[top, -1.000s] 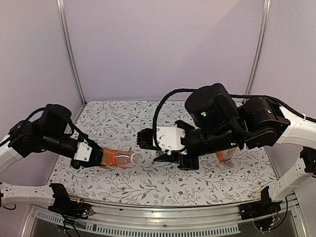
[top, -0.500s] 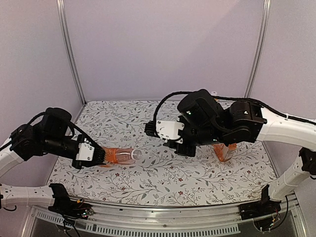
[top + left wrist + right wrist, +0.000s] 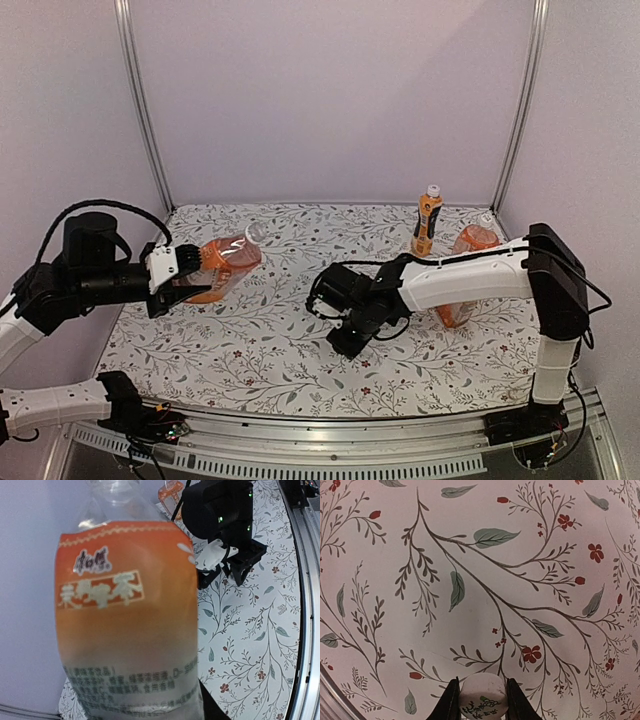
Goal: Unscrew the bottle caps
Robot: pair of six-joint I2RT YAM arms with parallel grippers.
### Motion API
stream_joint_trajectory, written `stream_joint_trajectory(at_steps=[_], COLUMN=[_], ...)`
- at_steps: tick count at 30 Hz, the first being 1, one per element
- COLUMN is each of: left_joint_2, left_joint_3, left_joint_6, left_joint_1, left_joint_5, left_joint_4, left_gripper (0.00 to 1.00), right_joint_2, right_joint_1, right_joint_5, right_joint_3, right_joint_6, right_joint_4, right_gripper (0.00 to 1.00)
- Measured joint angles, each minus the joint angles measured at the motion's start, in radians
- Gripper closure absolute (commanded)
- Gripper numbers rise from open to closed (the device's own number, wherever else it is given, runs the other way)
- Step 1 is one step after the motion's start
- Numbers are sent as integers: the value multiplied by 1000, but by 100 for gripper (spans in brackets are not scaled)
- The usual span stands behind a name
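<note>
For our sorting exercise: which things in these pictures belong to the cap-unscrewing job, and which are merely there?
Job: left gripper, shut on the lifted bottle; right gripper, pinching a white cap; tall bottle, capped; squat bottle at far right.
Merely there: floral cloth; frame posts.

In the left wrist view the held bottle is blurred at close range and cut off at top and bottom, with the left gripper mostly hidden behind it there, while the white cap is cropped by the right wrist view's lower edge and a squat bottle is half covered by the right arm.
</note>
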Motion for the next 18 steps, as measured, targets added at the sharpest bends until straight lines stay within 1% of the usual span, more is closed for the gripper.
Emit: stream_joint_trajectory(at_steps=[2, 5, 6, 8, 11, 12, 13, 14, 15, 18], left_joint_2=[-8, -22, -29, -42, -59, -61, -63, -66, -68, -77], left_joint_3=[0, -1, -3, -15, -24, -25, -25, -25, -25, -25], left_joint_6=[-24, -44, -50, -61, -78, -83, -90, -97, -104, -130], left_joint_1=[6, 11, 14, 24, 37, 40, 44, 48, 52, 64], left_joint_5=[10, 30, 37, 53, 78, 88, 100, 110, 124, 165], left_joint_4=[10, 12, 13, 15, 12, 11, 11, 11, 10, 6], left_gripper=[78, 78, 78, 78, 78, 78, 78, 78, 78, 77], right_joint_2=[54, 114, 119, 132, 157, 157, 158, 158, 158, 154], right_joint_1=[0, 0, 1, 5, 9, 10, 11, 11, 11, 13], right_joint_5=[-18, -40, -42, -41, -41, -41, -40, -34, -29, -27], right_joint_3=[16, 51, 68, 95, 119, 127, 134, 139, 146, 174], right_joint_6=[41, 88, 102, 118, 134, 140, 148, 144, 146, 138], right_joint_4=[-6, -35, -45, -59, -85, -94, -105, -118, -132, -168], right_gripper=[95, 86, 80, 57, 32, 20, 14, 10, 9, 10])
